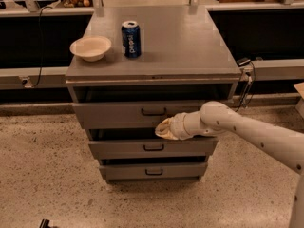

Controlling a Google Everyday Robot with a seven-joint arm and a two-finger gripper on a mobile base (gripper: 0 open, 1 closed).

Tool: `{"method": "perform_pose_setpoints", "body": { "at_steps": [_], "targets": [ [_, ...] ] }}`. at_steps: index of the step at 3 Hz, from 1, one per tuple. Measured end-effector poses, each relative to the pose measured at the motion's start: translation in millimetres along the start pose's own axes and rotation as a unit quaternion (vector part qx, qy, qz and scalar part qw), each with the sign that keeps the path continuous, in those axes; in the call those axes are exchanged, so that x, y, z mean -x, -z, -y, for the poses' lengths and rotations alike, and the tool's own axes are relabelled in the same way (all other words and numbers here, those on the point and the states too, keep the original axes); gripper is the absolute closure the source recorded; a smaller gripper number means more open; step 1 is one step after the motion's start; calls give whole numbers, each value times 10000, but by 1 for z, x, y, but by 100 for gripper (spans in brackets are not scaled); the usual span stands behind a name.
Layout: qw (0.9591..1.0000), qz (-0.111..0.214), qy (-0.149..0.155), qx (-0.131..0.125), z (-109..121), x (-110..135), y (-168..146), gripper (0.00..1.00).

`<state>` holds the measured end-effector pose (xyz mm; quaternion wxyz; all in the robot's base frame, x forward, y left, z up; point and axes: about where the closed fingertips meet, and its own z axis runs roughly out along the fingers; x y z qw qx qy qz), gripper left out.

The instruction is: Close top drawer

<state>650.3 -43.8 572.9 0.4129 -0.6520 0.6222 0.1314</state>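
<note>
Gripper, clenched, is at the lower edge of the part-open top drawer, its wide front running left-right just above, handle up-left, so push straight in.

Our arm is a smooth white tube with small dark dots along its side, a rounded joint and a ringed white wrist. Our gripper, tan-yellow, is at the lower edge of the top drawer front.
</note>
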Motion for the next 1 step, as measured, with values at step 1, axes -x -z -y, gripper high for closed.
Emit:
{"method": "perform_pose_setpoints", "body": {
  "at_steps": [1],
  "targets": [
    [9989,301,25,371,-37,32,22,100]
  ]
}}
